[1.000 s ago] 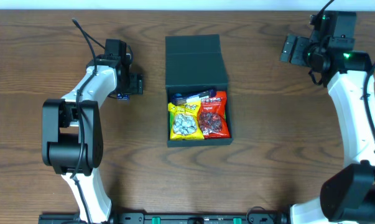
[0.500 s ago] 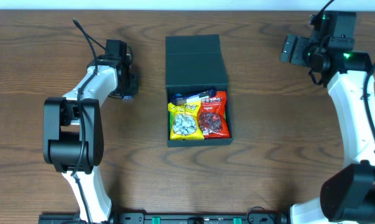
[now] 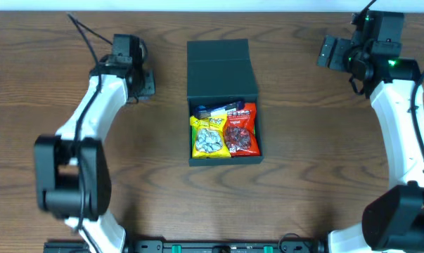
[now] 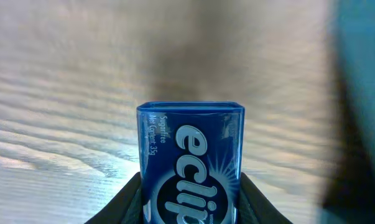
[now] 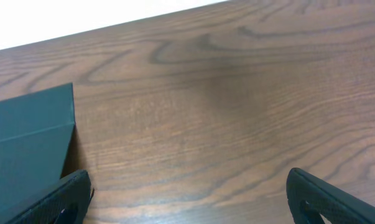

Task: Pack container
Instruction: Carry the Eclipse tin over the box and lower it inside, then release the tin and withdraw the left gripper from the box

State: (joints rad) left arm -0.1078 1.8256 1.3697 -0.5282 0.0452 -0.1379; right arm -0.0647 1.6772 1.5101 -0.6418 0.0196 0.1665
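Observation:
The container (image 3: 222, 67), a dark teal box, lies in the middle of the table with its lid flap folded back. Inside it lie a yellow snack packet (image 3: 209, 138), a red snack packet (image 3: 242, 131) and a small blue-and-white pack (image 3: 215, 110). My left gripper (image 3: 145, 84) hovers left of the box. In the left wrist view it (image 4: 190, 190) is shut on a blue Eclipse gum pack (image 4: 190, 155), held upright between the dark fingers (image 4: 130, 200). My right gripper (image 3: 329, 53) stands wide open at the far right, with nothing between its fingers (image 5: 63, 199). The box corner (image 5: 25, 143) shows to its left.
The brown wooden table (image 3: 303, 176) carries nothing else loose. The teal box side (image 4: 361, 93) is a blur at the right of the left wrist view. The table's far edge (image 5: 112, 25) runs just beyond the right gripper.
My left gripper closed on the blue gum pack and lifted it, moving toward the far side of the table. The right arm has not moved.

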